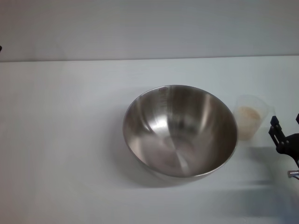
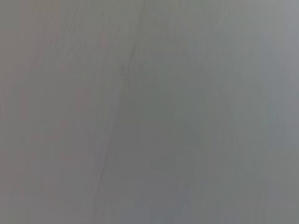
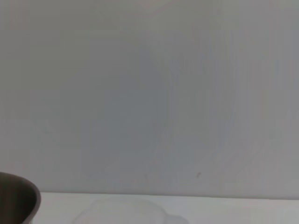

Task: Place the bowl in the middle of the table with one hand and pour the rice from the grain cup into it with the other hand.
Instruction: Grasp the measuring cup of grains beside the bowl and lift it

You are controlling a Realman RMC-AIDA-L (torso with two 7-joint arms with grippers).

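Observation:
The steel bowl (image 1: 180, 130) stands upright on the white table (image 1: 60, 140), a little right of the middle, and its shiny inside is bare. Just to its right stands the clear grain cup (image 1: 252, 116), holding pale rice (image 1: 248, 113). My right gripper (image 1: 286, 122) is at the right edge of the head view, next to the cup and apart from it, open with nothing between its fingers. In the right wrist view the bowl (image 3: 16, 198) shows at one corner and the cup's rim (image 3: 126, 212) shows faintly. My left gripper is out of view.
A pale wall (image 1: 149, 28) rises behind the table's far edge. The left wrist view shows only a blank grey surface. Bare tabletop lies to the left of the bowl and in front of it.

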